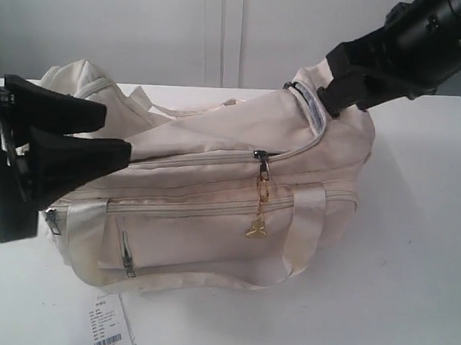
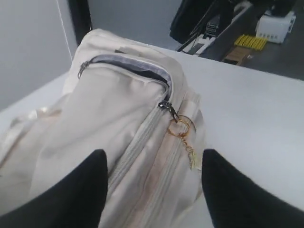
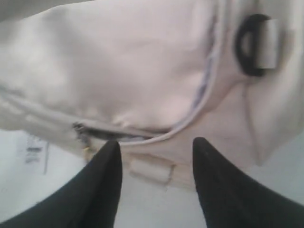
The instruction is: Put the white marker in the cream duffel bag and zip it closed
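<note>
Item 1, nearest: printed paper tag (image 1: 110, 330), flat on the white table (image 1: 410, 290) at the front edge, just before the bag.

Item 2: cream duffel bag (image 1: 212, 233), lying lengthwise mid-table. The front pocket's zip is shut. A webbing handle (image 1: 309, 231) loops down the front. The gold ring zip pull (image 1: 259, 209) hangs from the top zip's slider, about halfway along. The zip is closed from the slider towards the left end. Towards the right end it gapes and shows pale lining.

Item 3: left gripper (image 1: 115, 132), at the bag's left end. Its black fingers are spread wide either side of the closed stretch of zip and pinch nothing.

Item 4, farthest: right gripper (image 1: 339, 89), at the bag's raised right end beside a black ring buckle (image 3: 254, 45). Its fingers stand apart. The view is blurred, and I cannot tell whether they touch the fabric.
</note>
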Robot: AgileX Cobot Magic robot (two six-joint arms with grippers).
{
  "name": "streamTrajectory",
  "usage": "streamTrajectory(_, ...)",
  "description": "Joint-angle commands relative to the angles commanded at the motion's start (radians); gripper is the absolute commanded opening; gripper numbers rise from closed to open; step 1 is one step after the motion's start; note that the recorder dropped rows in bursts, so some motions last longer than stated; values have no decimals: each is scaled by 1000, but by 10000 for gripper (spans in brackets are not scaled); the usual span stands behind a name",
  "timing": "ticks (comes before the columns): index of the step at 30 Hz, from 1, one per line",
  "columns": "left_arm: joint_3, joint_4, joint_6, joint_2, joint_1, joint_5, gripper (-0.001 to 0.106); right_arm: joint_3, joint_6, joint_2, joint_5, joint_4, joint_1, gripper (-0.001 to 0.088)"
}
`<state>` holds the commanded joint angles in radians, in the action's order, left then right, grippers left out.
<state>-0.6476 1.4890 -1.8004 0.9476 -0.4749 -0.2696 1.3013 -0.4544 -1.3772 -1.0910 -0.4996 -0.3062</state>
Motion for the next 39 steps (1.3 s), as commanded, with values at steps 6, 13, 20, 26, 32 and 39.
streamTrajectory(6, -97, -2, -93, 134, -38, 91, 575, -88, -24, 17, 9, -35, -108, 444)
streamTrajectory(13, -399, -709, 830, 329, -36, -404, 515, -92, -24, 19, 42, -13, -141, 444)
streamTrajectory(20, -536, -962, 814, 422, -36, -428, 525, -119, 14, 19, 55, 26, -141, 444)
streamTrajectory(26, -540, -759, 553, 472, -36, -331, 525, -118, 66, 19, 78, 1, -143, 444)
streamTrajectory(32, -540, -724, 483, 527, -36, -315, 525, -119, 70, 19, 118, 5, -164, 444)
streamTrajectory(39, -540, -705, 483, 551, -36, -281, 491, -184, 98, 19, 201, 5, -164, 444)
